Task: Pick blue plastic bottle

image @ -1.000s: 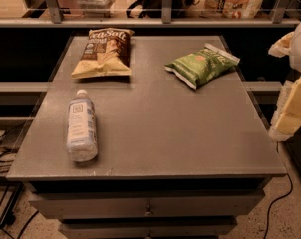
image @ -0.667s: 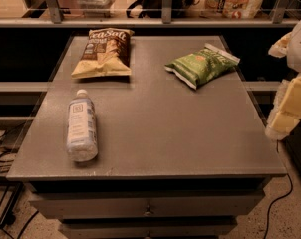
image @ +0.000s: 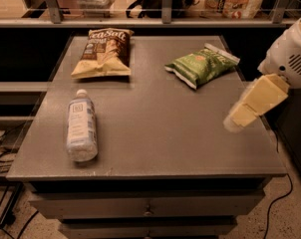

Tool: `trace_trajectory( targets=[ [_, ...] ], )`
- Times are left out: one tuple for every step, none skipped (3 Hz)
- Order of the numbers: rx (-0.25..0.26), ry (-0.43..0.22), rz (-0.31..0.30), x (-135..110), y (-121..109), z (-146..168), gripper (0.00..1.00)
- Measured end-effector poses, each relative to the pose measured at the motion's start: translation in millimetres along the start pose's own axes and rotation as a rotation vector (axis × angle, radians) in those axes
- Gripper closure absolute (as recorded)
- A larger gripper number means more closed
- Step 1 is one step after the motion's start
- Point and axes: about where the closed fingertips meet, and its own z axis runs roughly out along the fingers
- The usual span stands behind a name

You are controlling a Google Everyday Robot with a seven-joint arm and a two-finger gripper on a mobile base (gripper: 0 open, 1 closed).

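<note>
Grey, flat-topped metal cabinet (image: 190, 148) fills the single camera view, with drawer fronts (image: 148, 210) showing below its near edge and a speckled floor underneath. Behind the far edge runs a pale shelf rail (image: 165, 21) with blurred packages above it. Dark cables (image: 1, 148) trail on the floor at the left, and one more cable (image: 280, 198) hangs at the right. On the near-left part of the top lies the small clear, pale-bluish plastic bottle (image: 81, 128), on its side, its white cap (image: 81, 92) pointing to the far edge and its base close to the near edge. Its light label (image: 79, 116) carries a small square logo and faces up. Far-left sits a brown crinkled chip bag (image: 103, 53), lying flat, apart from the bottle. Far-right lies a green chip bag (image: 203, 64), angled, well apart from both. At the right edge of view, a white rounded arm housing (image: 292, 54) with a vent grille leans in. From it the cream-coloured gripper (image: 240, 116) slants down and to the left over the right side of the top. It holds nothing, touches nothing, and is well apart from the bottle. Whether it is open or closed cannot be told from this angle.
</note>
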Motion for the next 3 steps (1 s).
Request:
trace_trajectory(
  targets=[
    [-0.003, -0.080, 0.163, -29, 9, 7, 0.00],
    [0.001, -0.085, 0.246, -30, 8, 5, 0.00],
    [0.036, -0.078, 0.214, -40, 17, 3, 0.00]
  ],
)
